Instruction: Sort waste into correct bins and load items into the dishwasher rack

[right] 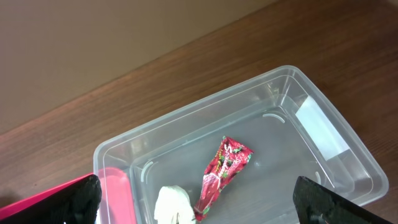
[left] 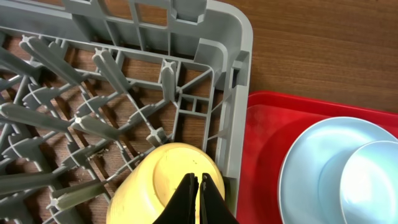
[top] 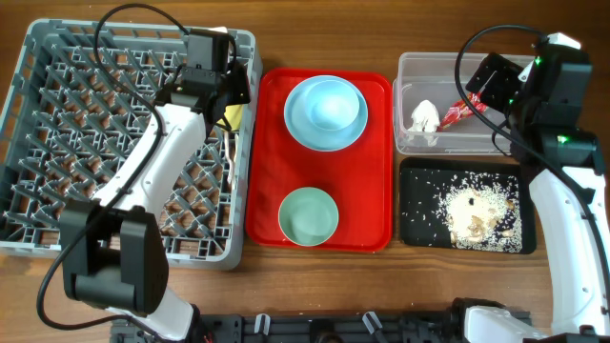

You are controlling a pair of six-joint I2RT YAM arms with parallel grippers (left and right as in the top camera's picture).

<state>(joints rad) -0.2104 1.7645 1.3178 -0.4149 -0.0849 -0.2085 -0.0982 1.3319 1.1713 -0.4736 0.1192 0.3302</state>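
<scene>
The yellow cup [left: 149,180] lies base-up among the pegs at the far right corner of the grey rack [left: 239,56]. My left gripper [left: 199,179] is shut, its tips over the cup's base; overhead it [top: 233,90] is above the cup [top: 232,114]. The light blue bowl [top: 329,103] sits on the blue plate [top: 300,129]. The green bowl [top: 308,214] is nearer the front. My right gripper [right: 199,199] is open and empty above the clear tub [right: 323,130], which holds the red wrapper [right: 224,168] and white napkin [right: 173,205]. Spoon and fork are out of view.
The plate and both bowls rest on the flat red tray [top: 267,191] between the rack [top: 57,124] and the tub [top: 410,67]. The black tray [top: 419,181] in front of the tub holds scattered rice scraps [top: 474,211]. Bare wood surrounds everything.
</scene>
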